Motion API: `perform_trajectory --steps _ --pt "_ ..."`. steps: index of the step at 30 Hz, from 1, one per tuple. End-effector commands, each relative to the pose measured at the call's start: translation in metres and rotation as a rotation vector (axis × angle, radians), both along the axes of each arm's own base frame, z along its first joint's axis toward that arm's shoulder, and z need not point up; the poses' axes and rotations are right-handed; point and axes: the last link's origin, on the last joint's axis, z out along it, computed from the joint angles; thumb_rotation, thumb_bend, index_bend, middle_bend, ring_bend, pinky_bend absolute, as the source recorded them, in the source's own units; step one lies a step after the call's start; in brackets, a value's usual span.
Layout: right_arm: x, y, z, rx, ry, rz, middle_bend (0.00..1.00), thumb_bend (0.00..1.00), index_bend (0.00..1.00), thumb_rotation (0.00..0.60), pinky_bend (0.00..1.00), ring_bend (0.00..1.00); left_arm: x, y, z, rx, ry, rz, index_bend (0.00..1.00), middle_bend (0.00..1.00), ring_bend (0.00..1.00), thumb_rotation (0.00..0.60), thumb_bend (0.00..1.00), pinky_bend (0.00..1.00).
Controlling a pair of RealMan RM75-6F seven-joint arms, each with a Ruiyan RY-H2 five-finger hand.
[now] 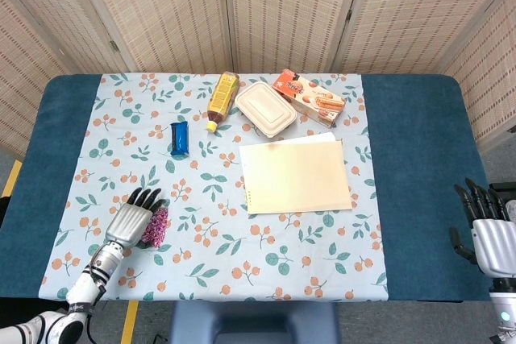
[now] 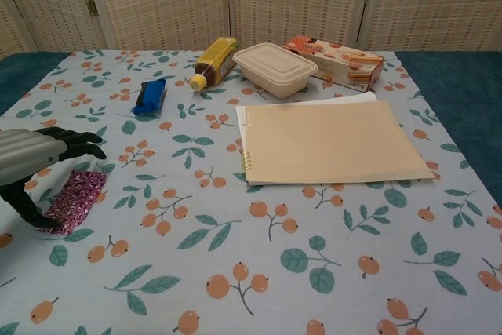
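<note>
While left robot hand [image 1: 129, 221] touches pink packet [image 2: 74, 200], table's near-left edge close

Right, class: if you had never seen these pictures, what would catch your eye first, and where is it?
Probably the silver left robot hand at the near left of the floral tablecloth, its dark fingers over a shiny purple packet. Next, the big tan notebook in the middle, with a bottle, a lidded container and an orange box lined up behind it.
</note>
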Motion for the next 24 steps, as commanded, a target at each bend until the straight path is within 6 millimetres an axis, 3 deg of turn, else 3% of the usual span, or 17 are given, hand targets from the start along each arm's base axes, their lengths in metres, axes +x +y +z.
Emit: perform_trajectory --steps 1,24 --pt "0.0 0.0 0.0 -0.001 0.0 -0.002 0.0 0.5 0.0 0.6 0.0 0.0 0.001 0.004 -0.002 -0.002 0.004 0.004 0.17 0.04 0.0 0.6 0.18 0.0" --pt "-0.007 0.003 0.003 -0.013 -0.005 -0.028 0.0 0.5 0.0 0.6 0.0 0.0 0.006 0.043 -0.004 0.041 0.001 0.051 0.17 0.04 0.0 0.6 0.18 0.0"
